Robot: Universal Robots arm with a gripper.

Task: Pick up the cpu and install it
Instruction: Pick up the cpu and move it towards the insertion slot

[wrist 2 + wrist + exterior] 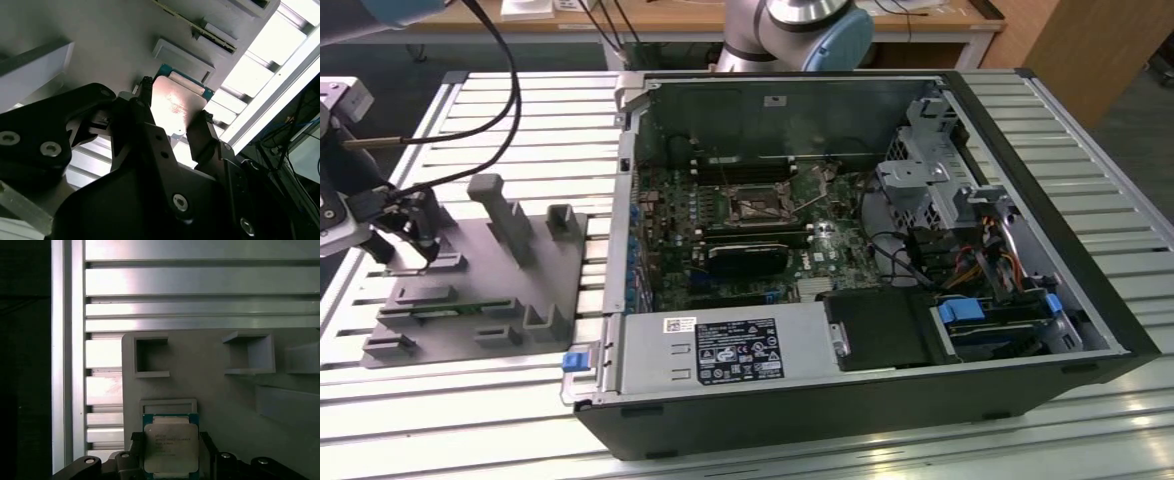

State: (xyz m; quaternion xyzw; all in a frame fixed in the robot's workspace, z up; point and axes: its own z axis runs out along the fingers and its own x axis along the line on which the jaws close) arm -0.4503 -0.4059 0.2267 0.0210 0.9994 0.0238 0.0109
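One cpu point(170, 446) sits in the gripper point(175, 101) over the tray point(220, 390).

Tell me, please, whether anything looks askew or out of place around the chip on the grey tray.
Nothing stands out: the chip sits square to the tray, and the tool is centred over it.

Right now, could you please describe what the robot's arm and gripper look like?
The arm is a silver-grey tube with rounded joints and a pale blue cap. Black cables loop down towards its wrist end. The gripper is matte black, with angular, flat-sided fingers and body plates fastened by round socket-head screws.
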